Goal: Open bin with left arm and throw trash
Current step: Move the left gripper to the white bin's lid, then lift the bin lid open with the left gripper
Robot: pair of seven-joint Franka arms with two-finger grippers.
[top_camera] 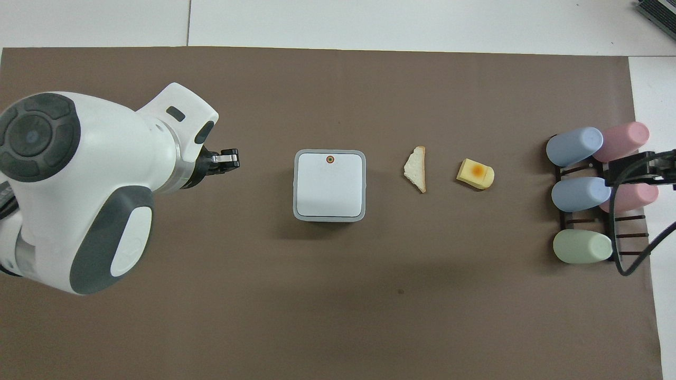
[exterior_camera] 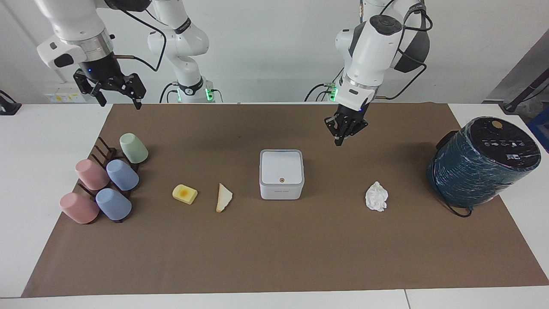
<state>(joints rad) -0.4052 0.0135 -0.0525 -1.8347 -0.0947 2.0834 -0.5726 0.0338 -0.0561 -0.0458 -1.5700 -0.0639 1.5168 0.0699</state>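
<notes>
The white square bin [exterior_camera: 281, 174] [top_camera: 329, 184] stands mid-mat with its lid down, orange dot on top. My left gripper [exterior_camera: 339, 140] [top_camera: 232, 158] hangs shut and holds nothing, over the bare mat beside the bin toward the left arm's end, apart from it. The trash lies on the mat. A crumpled paper ball [exterior_camera: 376, 196] is toward the left arm's end, hidden under the left arm in the overhead view. A cream wedge [exterior_camera: 223, 197] [top_camera: 416, 169] and a yellow block [exterior_camera: 185, 194] [top_camera: 475, 173] lie toward the right arm's end. My right gripper [exterior_camera: 121, 103] [top_camera: 641, 168] waits open, high over the cup rack.
A big dark teal wrapped cylinder [exterior_camera: 482, 161] sits at the left arm's end of the mat. A dark rack with several pastel cups [exterior_camera: 105, 178] [top_camera: 581, 195] sits at the right arm's end. The brown mat [exterior_camera: 274, 257] covers most of the table.
</notes>
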